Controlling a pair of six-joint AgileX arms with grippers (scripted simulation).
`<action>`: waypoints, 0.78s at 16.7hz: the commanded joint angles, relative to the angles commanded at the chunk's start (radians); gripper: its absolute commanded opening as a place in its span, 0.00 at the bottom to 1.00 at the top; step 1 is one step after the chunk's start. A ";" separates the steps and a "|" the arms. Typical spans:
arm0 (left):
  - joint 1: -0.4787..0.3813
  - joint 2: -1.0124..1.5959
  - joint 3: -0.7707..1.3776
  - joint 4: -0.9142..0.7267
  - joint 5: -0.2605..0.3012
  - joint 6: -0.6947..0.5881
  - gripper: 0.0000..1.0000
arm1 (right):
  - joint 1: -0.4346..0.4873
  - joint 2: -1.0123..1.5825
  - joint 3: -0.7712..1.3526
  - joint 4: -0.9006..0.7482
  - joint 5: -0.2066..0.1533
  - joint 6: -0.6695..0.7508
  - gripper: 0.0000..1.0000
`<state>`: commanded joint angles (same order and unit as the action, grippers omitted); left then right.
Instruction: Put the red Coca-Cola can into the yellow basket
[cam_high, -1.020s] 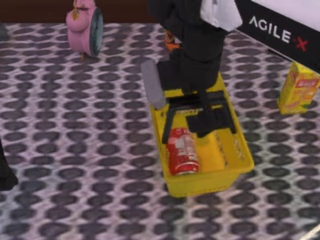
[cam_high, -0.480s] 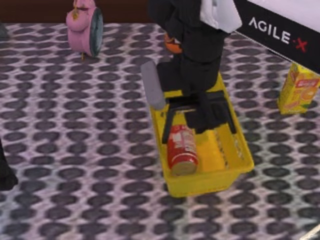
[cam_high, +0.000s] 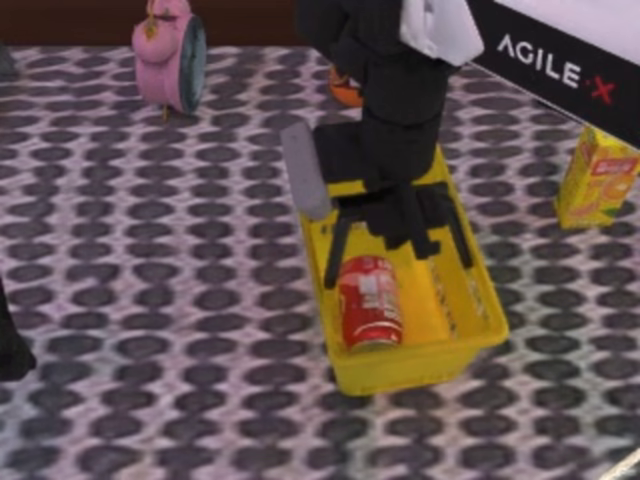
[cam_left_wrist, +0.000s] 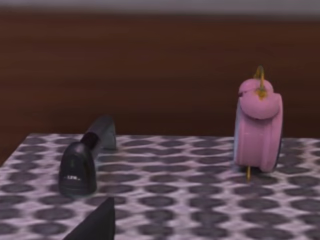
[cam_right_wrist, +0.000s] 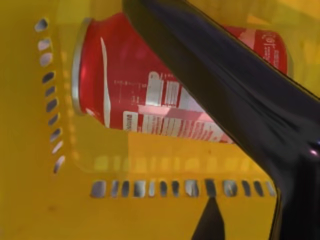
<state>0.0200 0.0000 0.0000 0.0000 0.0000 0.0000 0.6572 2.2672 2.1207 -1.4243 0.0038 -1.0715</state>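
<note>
The red Coca-Cola can lies on its side on the floor of the yellow basket, silver top towards the basket's near wall. My right gripper hangs open just behind it, above the basket's black handle, and holds nothing. In the right wrist view the can lies free against the slotted yellow wall, partly crossed by the black handle; one fingertip shows, clear of the can. My left gripper is parked at the table's left edge.
A pink alarm clock stands at the back left, with a black scanner near it. The grey camera on my right wrist is above the basket's back left corner. An orange bottle sits behind my right arm. A yellow-orange carton stands at the right.
The can has settled from a slight tilt to lying flat in the basket. My right arm has stayed in place over the basket; only its fingers have moved.
</note>
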 joint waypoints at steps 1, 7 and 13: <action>0.000 0.000 0.000 0.000 0.000 0.000 1.00 | 0.000 0.000 0.000 0.000 0.000 0.000 0.00; 0.000 0.000 0.000 0.000 0.000 0.000 1.00 | 0.000 0.000 0.000 0.000 0.000 0.000 0.00; 0.000 0.000 0.000 0.000 0.000 0.000 1.00 | 0.000 0.000 0.000 0.000 0.000 0.000 0.00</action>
<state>0.0200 0.0000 0.0000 0.0000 0.0000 0.0000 0.6572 2.2672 2.1207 -1.4243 0.0038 -1.0715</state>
